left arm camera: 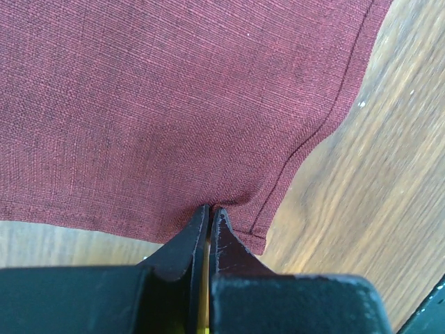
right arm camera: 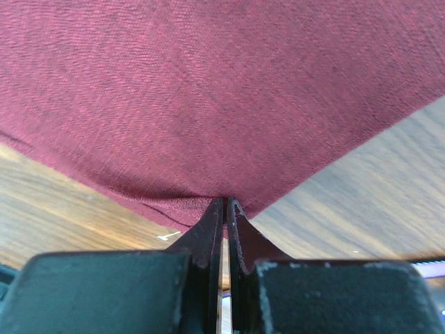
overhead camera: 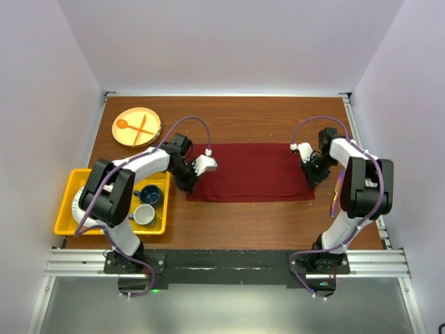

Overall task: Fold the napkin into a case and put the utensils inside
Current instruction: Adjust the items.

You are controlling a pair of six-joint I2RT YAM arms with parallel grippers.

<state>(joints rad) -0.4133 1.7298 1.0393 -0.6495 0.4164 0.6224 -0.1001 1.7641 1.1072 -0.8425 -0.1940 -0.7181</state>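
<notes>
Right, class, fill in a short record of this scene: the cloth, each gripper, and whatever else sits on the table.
napkin: maroon, lying as a wide rectangle on the wooden table
left gripper: shut on the napkin's near left corner
right gripper: shut on the napkin's right end
yellow tray: left of the napkin, holds two cups
orange plate: far left, carries an orange spoon and fork
purple utensils: on the table at the right, beside the right arm

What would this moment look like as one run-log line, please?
napkin: lying on table | left gripper: shut on napkin, near-left corner | right gripper: shut on napkin, near-right corner
</notes>
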